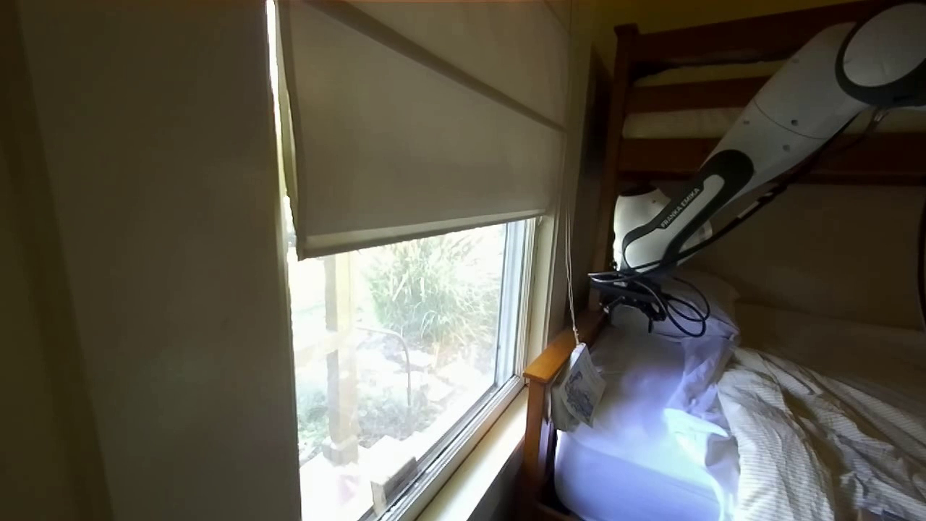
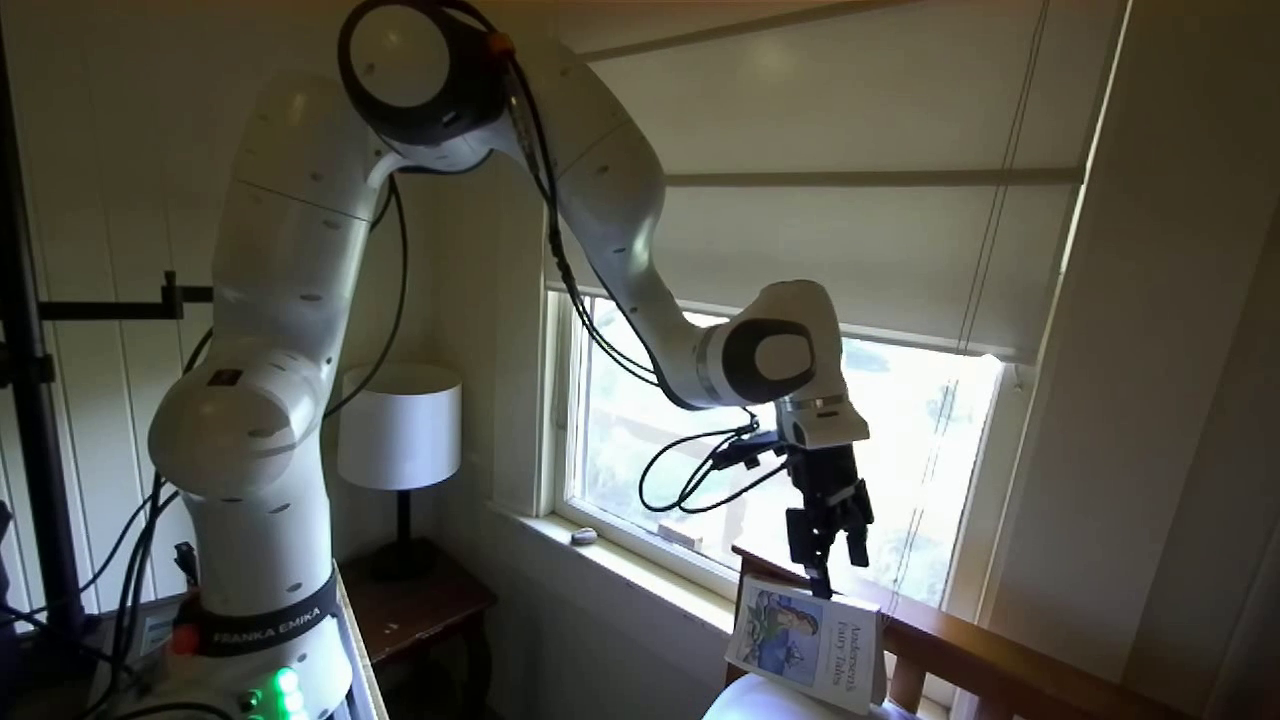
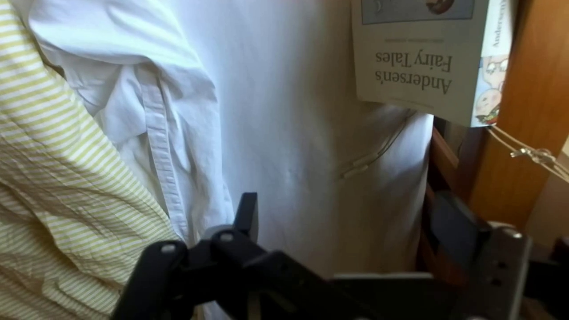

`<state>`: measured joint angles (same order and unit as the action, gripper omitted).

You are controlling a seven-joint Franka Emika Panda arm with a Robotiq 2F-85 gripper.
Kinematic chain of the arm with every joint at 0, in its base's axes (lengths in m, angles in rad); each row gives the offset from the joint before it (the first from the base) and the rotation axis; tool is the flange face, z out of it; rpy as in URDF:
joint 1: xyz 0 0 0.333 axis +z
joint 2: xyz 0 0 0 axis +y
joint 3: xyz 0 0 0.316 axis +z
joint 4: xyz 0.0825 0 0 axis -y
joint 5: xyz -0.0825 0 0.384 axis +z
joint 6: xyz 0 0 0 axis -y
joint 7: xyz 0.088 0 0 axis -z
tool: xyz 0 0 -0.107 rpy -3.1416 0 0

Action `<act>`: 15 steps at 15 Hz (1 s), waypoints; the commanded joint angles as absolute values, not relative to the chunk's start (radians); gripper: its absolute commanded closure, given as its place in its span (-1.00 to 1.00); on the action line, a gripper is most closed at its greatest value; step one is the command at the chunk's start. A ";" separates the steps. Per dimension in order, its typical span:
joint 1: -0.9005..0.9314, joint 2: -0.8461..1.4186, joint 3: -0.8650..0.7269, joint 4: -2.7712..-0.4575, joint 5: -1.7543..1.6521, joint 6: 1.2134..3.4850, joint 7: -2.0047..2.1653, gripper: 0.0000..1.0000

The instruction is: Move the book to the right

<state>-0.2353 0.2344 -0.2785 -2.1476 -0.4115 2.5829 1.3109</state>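
Observation:
The book, a pale paperback titled Andersen's Fairy Tales, leans tilted at the wooden bed rail. It shows in both exterior views (image 1: 582,391) (image 2: 800,645) and at the top right of the wrist view (image 3: 411,58), where its title is upside down. My gripper (image 2: 838,575) points down, and in that exterior view a fingertip lines up with the book's top edge. In the wrist view the gripper (image 3: 351,215) is open, its fingers wide apart with white bedding between them. The book lies outside the jaws, past the fingertips.
The wooden rail (image 3: 529,115) runs along the window side of the bed. A blind cord (image 1: 569,275) reaches down to the book; its knot (image 3: 531,153) shows beside it. White sheet (image 3: 284,111) and a striped cover (image 3: 58,169) lie on the bed. A lamp (image 2: 400,425) stands near the robot base.

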 commanded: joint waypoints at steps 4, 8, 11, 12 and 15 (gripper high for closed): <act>-0.188 0.300 -0.293 -2.113 -0.363 2.614 1.311 -1.00; -0.122 0.422 -0.272 -2.027 -0.340 2.619 1.307 -1.00; -0.087 0.489 -0.291 -1.958 -0.318 2.623 1.312 -1.00; -0.085 0.507 -0.295 -1.935 -0.306 2.620 1.305 -1.00; -0.102 0.532 -0.312 -1.876 -0.257 2.600 1.283 -1.00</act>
